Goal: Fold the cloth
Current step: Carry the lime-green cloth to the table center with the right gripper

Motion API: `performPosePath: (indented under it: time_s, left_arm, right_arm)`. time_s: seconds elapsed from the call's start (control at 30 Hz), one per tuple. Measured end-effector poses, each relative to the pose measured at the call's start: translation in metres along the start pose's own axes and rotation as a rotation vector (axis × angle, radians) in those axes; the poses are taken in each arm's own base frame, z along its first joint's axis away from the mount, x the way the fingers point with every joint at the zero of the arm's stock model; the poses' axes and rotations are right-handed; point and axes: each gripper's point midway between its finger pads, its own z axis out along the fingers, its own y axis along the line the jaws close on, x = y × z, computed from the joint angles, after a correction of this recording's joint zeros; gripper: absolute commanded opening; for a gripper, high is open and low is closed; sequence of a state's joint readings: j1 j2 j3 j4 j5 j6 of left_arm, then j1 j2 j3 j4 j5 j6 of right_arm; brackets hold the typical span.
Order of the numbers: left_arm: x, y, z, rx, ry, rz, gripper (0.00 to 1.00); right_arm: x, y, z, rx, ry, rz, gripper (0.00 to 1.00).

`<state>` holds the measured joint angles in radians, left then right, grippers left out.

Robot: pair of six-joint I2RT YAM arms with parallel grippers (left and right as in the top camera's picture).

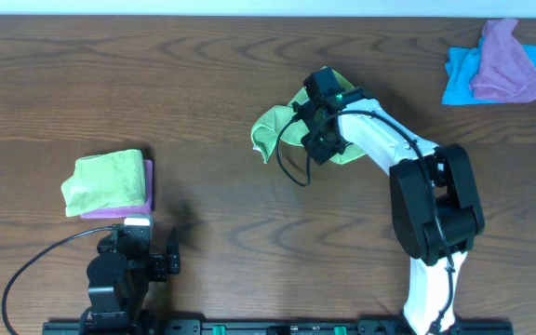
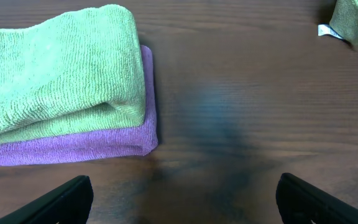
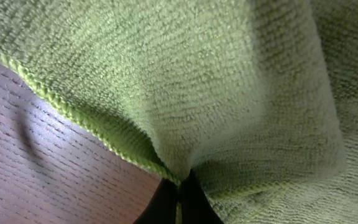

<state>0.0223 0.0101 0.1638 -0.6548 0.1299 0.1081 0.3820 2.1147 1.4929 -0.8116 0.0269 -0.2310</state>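
The lime-green cloth (image 1: 282, 126) lies crumpled at the table's middle, partly under my right arm. My right gripper (image 1: 319, 130) is shut on a pinch of it; in the right wrist view the cloth (image 3: 216, 81) fills the frame and the black fingertips (image 3: 179, 196) clamp a fold at its hemmed edge. A corner of the cloth with its white tag (image 2: 330, 30) shows at the top right of the left wrist view. My left gripper (image 2: 182, 199) is open and empty, low near the front edge (image 1: 142, 244).
A folded lime-green cloth (image 1: 105, 180) rests on a folded purple cloth (image 1: 147, 191) at the left, just beyond my left gripper; both show in the left wrist view (image 2: 61, 68). A blue cloth (image 1: 459, 79) under a purple cloth (image 1: 510, 65) lies at the far right.
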Motion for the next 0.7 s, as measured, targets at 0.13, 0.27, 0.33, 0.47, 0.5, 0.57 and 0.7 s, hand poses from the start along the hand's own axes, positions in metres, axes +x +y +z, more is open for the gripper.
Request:
performPosePath:
  time_s: [0.13,0.27,0.33,0.47,0.5,0.57,0.7]
  left_arm:
    - [0.0,0.0,0.0,0.0,0.0,0.0,0.95]
    - [0.0,0.0,0.0,0.0,0.0,0.0,0.95]
    - [0.0,0.0,0.0,0.0,0.0,0.0,0.95]
    - [0.0,0.0,0.0,0.0,0.0,0.0,0.95]
    - [0.0,0.0,0.0,0.0,0.0,0.0,0.95]
    - [0.0,0.0,0.0,0.0,0.0,0.0,0.95]
    - [0.0,0.0,0.0,0.0,0.0,0.0,0.95]
  right_arm:
    - [0.006,0.002,0.0,-0.006,0.026,-0.001,0.01]
    - [0.008,0.002,-0.003,0.005,0.031,-0.003,0.01]
    - [0.005,0.003,-0.01,0.015,0.016,-0.01,0.01]
    - [-0.007,0.009,-0.038,0.041,-0.054,-0.033,0.01]
    - [-0.01,0.011,-0.045,0.045,-0.072,-0.038,0.01]
    - [-0.015,0.014,-0.059,0.052,-0.106,-0.045,0.01]
    - [-0.015,0.019,-0.073,0.055,-0.125,-0.05,0.01]
